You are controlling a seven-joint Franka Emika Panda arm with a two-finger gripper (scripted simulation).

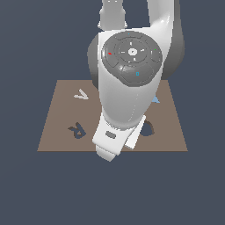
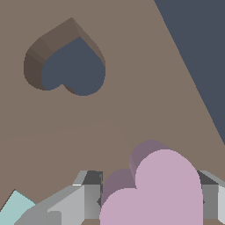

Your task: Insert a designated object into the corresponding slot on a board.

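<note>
Pink heart pinched, slot ahead

Pale-pink heart (image 2: 154, 193) sits clamped between the fingers (image 2: 147, 200), one grey pad (image 2: 90, 197) against each flat flank, lobes pointing away from the wrist camera. Held clear of the board (image 2: 123, 118), by the look of it, though the exact height above the surface cannot be judged. Pinching the heart, then, neither spread wide nor pressed fully together.

Likely light and rigid: a small flat block with crisp edges, no sign of bending under the squeeze. Smooth faces, so probably a little slippery; best gripped across the two straight sides near the middle, as now, rather than over the rounded lobes or the tip, where pads could slide off. Nothing fragile suggested. Thin profile means small tilt errors could jam it on the rim of the cutout.

Just beside one finger, a pale teal corner (image 2: 15, 206) of another piece pokes into the wrist view.

Farther ahead of the fingers, across bare brown board, lies the heart-shaped slot (image 2: 72, 68), dark navy floor with brown walls, well apart from the held piece and turned at a different angle, so some wrist rotation probably needed before lowering.

In the exterior view the arm hides the fingers and heart; only the slot's edge (image 1: 149, 128), the R-shaped cutout (image 1: 77, 130), a pale piece (image 1: 81, 94) and part of a blue piece show on the board (image 1: 57, 132).
</note>
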